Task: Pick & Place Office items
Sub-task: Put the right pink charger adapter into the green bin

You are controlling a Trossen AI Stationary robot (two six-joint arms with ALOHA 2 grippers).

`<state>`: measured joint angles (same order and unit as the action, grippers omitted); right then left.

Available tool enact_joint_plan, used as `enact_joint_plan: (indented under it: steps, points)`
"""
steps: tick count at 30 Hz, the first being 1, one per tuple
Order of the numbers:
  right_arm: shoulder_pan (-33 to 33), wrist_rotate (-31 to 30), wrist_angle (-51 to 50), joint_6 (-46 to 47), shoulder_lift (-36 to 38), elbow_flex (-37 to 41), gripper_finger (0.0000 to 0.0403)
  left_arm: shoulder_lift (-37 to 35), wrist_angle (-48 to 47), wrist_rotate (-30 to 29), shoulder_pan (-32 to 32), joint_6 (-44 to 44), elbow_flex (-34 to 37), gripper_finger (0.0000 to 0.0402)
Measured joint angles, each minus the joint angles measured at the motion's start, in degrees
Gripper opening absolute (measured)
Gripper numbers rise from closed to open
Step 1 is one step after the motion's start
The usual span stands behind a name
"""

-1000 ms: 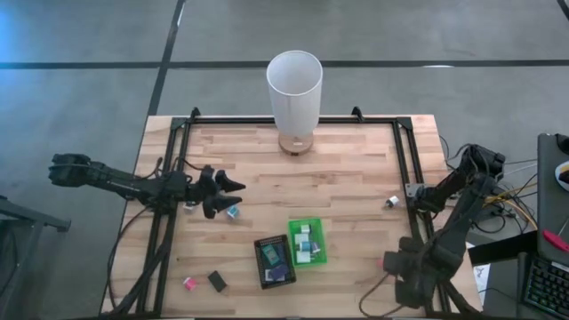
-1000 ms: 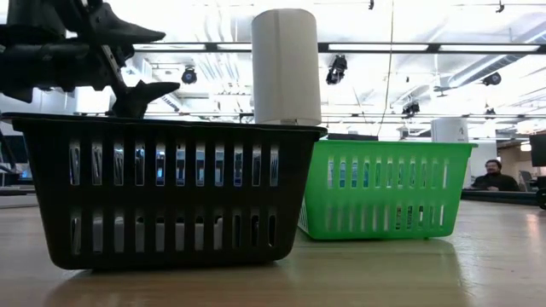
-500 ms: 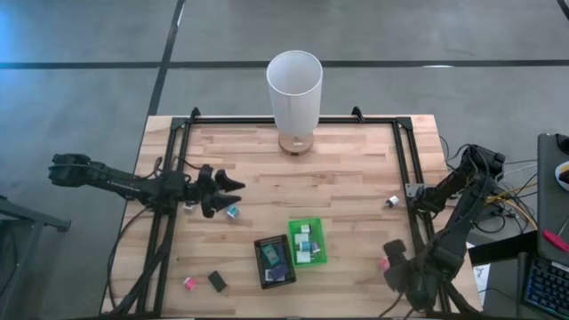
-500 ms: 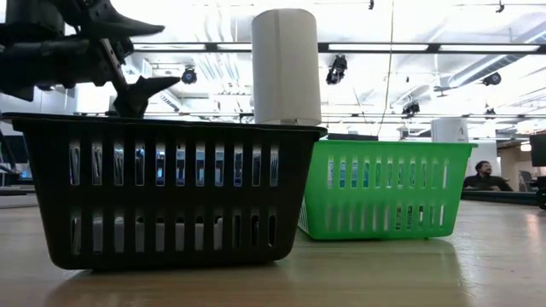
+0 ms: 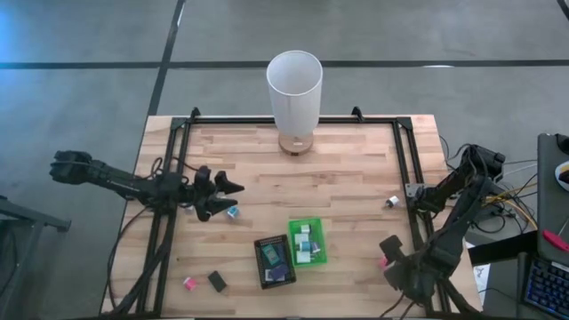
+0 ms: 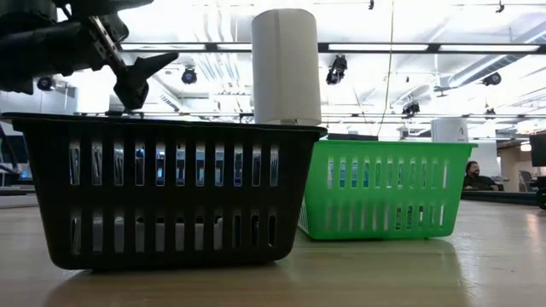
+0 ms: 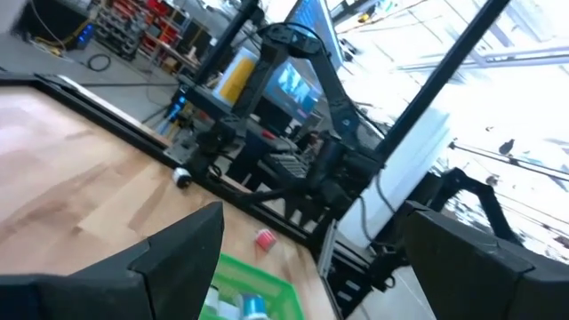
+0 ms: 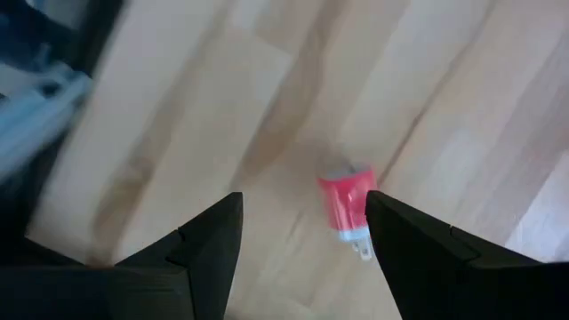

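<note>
The office items are small pieces spread over the wooden table. A pink piece with a white clip lies flat on the wood below my right gripper. That gripper is open, points down and hovers over it near the table's right near corner. My left gripper is open and empty, held level above the table's left side. A teal piece lies just beside it. A pink piece, a black piece and a white piece lie loose.
A black tray and a green tray, both holding several small pieces, stand side by side near the table's middle front. A tall white cylinder stands at the far edge. A black frame borders the table.
My left gripper has tipped its fingers upward and stayed open. My right gripper has rolled about its own axis near the right near corner, and the pink piece beside it has come into sight in the high view.
</note>
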<state>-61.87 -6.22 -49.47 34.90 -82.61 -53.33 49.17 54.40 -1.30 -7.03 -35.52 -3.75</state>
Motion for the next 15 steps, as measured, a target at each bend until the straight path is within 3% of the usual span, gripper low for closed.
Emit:
enact_joint_plan:
  steps: [15]
  points:
    - [0.00,-0.08,0.42,0.49,0.00,5.60,0.0233,0.00,-0.01,-0.18,-3.87,-0.75,0.05,0.0340]
